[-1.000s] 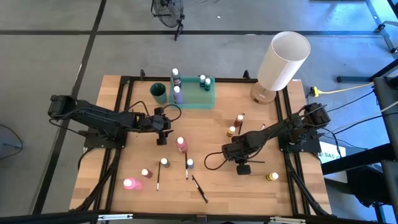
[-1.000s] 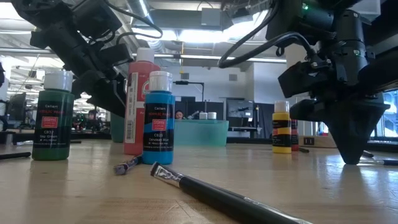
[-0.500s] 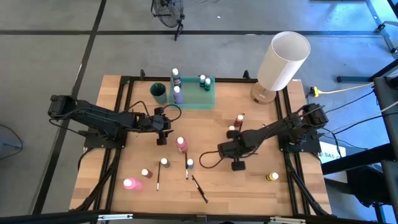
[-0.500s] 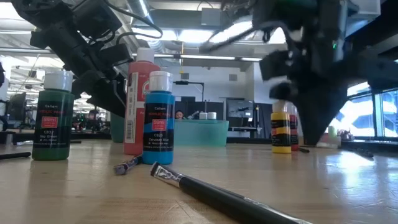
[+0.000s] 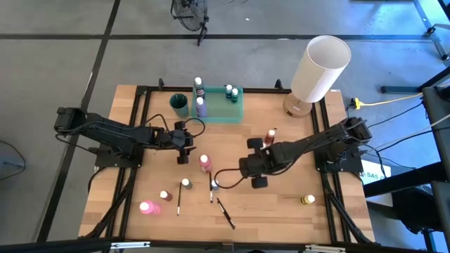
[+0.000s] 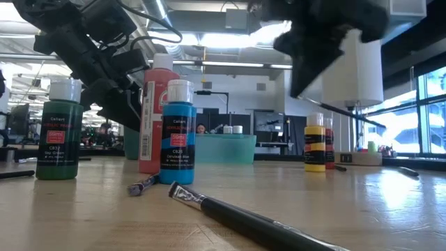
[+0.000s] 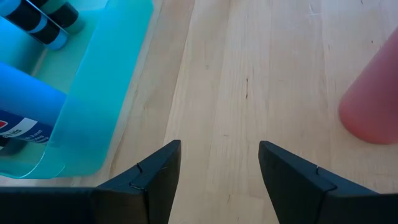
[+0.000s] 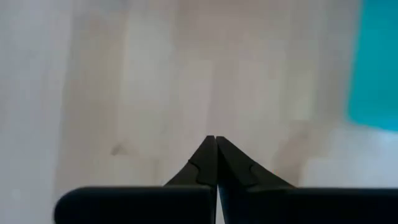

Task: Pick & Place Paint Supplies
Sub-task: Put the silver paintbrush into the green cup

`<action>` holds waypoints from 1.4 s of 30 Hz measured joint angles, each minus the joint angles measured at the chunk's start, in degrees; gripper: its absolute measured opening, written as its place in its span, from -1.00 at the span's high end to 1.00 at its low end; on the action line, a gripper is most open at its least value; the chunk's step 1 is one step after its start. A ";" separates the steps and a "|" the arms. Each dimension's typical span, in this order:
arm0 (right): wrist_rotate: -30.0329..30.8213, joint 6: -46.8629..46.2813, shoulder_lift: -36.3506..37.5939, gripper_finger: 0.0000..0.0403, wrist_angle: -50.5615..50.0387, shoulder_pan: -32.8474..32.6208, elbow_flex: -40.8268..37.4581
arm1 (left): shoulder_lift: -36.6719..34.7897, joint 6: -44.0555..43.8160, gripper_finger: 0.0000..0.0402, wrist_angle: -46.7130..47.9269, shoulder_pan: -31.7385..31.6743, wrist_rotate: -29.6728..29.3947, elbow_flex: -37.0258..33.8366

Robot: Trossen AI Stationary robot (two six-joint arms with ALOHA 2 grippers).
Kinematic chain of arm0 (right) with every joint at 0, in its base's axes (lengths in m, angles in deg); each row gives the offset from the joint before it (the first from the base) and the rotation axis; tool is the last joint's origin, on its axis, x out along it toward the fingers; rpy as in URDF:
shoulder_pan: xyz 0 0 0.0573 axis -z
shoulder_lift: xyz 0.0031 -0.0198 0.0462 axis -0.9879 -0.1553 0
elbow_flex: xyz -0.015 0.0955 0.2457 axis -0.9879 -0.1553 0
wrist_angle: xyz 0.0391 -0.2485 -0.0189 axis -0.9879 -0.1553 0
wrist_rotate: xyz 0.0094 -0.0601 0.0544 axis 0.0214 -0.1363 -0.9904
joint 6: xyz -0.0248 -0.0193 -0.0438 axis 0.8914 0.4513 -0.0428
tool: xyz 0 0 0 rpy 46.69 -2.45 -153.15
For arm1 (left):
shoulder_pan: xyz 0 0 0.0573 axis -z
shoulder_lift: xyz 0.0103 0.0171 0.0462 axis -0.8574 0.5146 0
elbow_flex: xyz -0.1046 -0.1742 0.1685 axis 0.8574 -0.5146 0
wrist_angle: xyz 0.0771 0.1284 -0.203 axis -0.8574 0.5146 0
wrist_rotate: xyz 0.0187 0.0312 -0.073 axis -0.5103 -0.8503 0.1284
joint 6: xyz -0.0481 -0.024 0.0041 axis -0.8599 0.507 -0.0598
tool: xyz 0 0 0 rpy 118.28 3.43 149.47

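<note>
Three thin dark paintbrushes (image 5: 225, 213) lie at the near edge of the pale wooden table (image 5: 281, 211), beside small white-capped green (image 6: 58, 131) and blue paint bottles (image 6: 177, 132). Mid-table, the right hand (image 5: 246, 166), fingers pressed together, holds a thin paintbrush; the left hand (image 5: 184, 150) gapes empty. Beyond, more bottles stand in the translucent green rectangular tray (image 5: 220, 114).
</note>
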 joint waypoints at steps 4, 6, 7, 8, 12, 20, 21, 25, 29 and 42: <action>6.70 2.11 0.04 1.00 3.27 -0.12 2.39 | 0.00 3.28 -0.06 0.01 0.00 0.00 0.01; 8.92 3.45 0.04 1.00 7.13 0.43 3.41 | -0.01 4.38 -0.06 0.01 -0.01 0.00 0.01; 9.93 4.49 0.05 1.00 9.24 0.64 3.96 | 0.00 4.59 -0.06 0.01 0.00 0.00 0.01; 10.96 5.74 0.10 1.00 12.04 0.86 4.24 | 0.00 4.58 -0.06 0.01 -0.02 0.00 0.00; 12.25 11.80 0.13 1.00 22.17 1.57 4.30 | -0.02 4.04 -0.06 -0.01 -0.02 0.00 -0.01; 14.23 17.13 0.13 1.00 29.51 4.20 4.30 | -0.25 -0.01 -0.06 -4.20 -0.01 -2.73 0.21; 14.19 17.17 0.13 1.00 29.69 4.46 4.30 | -0.35 0.63 -0.06 -4.38 0.01 -2.73 0.98; 13.84 18.32 0.13 1.00 31.14 5.60 4.30 | -2.62 1.93 -0.06 -1.20 1.26 -1.83 4.00; 13.77 19.63 0.13 1.00 33.27 6.66 4.28 | -7.78 6.12 -0.06 7.60 3.58 -6.75 9.05; 3.55 25.24 0.13 1.00 49.85 5.15 4.25 | -23.23 5.50 -0.06 12.21 10.60 3.26 16.04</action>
